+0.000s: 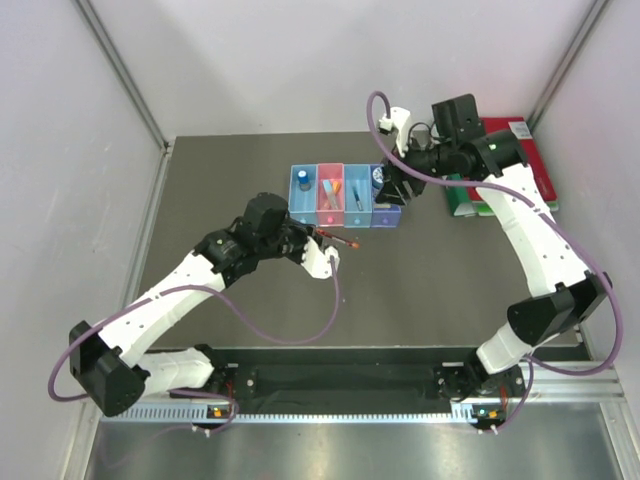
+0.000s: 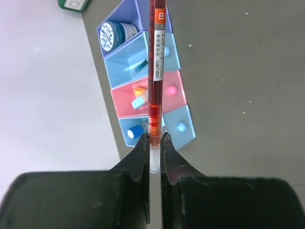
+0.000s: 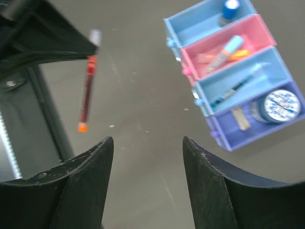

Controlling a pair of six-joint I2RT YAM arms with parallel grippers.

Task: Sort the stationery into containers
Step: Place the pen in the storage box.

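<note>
A matte dark grey table (image 1: 430,285) fills the middle of the overhead view, and the wrist views show a few pale specks on its surface. Plain white walls close it in on three sides: a back wall (image 1: 330,60), a left wall (image 1: 60,200) and a right wall (image 1: 605,150). Slim aluminium posts (image 1: 121,70) rise at the two rear corners. Along the near edge lie a black strip (image 1: 340,375), a white toothed rail (image 1: 330,412) and a brushed metal ledge (image 1: 350,452) catching soft glare. The light is even — shadows stay faint.

Label on red pen (image 2: 155,71) — "deli".
</note>
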